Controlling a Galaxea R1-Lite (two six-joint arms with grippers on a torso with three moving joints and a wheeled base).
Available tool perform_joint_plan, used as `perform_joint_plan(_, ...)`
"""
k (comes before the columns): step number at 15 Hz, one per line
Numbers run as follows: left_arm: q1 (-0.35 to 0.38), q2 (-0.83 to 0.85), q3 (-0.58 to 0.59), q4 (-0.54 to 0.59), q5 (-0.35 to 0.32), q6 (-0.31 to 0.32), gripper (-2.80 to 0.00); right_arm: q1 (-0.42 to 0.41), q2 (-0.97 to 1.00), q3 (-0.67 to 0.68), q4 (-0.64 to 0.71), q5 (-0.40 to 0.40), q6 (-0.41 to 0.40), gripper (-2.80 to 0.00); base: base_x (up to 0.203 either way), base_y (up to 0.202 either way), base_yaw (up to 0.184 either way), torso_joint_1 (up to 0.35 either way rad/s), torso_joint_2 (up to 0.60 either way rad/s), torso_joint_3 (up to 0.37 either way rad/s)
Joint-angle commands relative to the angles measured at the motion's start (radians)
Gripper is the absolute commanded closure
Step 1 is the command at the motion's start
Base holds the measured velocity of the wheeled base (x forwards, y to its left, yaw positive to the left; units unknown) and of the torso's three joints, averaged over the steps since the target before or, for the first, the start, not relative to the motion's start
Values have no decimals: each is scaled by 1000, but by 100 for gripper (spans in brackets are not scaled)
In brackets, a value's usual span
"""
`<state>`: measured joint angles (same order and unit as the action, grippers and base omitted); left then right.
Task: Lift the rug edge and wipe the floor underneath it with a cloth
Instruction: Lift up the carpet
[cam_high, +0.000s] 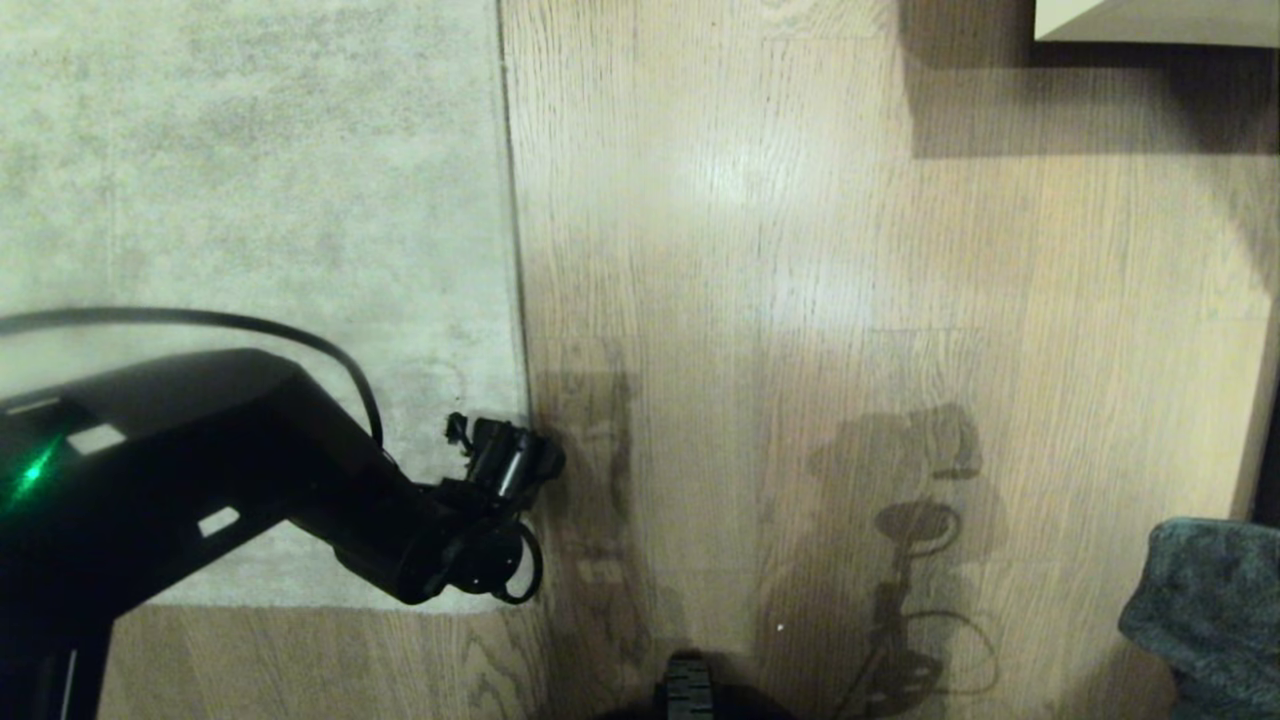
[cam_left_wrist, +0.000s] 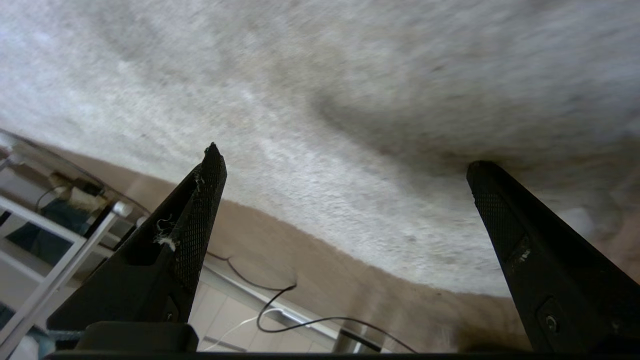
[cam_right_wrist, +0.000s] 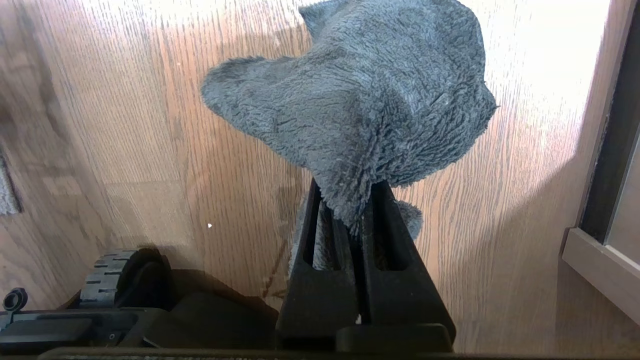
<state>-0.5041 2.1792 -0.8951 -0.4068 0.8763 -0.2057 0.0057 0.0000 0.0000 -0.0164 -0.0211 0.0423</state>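
Fuzzy grey-teal pile, soft and light, bunches above the right gripper (cam_right_wrist: 352, 212), whose fingers are pinched tight on a fold of the cloth (cam_right_wrist: 360, 95), held well up at the robot's right over the floor (cam_high: 850, 300). Further out, the left gripper (cam_high: 500, 455) hangs with fingers spread wide and empty at the long edge of the rug (cam_high: 250, 180). That rug looks thin, floppy and broad (likely heavy to drag), so its bound edge is probably the best place to pinch.

So that's one rug (cam_high: 250, 200), one cloth (cam_right_wrist: 360, 105), two grippers: left (cam_left_wrist: 345, 170), right (cam_right_wrist: 350, 210). Plus one wheel (cam_right_wrist: 107, 272) and one white-framed rack (cam_left_wrist: 45, 240).
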Motion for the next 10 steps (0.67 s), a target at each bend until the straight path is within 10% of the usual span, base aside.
perform_joint_plan(1,4,-13,5,-14,6,-3,-280,0,2,0,0,0,1,0,0,0,0,0,0,0)
perform_joint_plan(10,-42,-2,-177,0,-5,-14,-280,0,2,0,0,1,1,0,0,0,0,0,0,0)
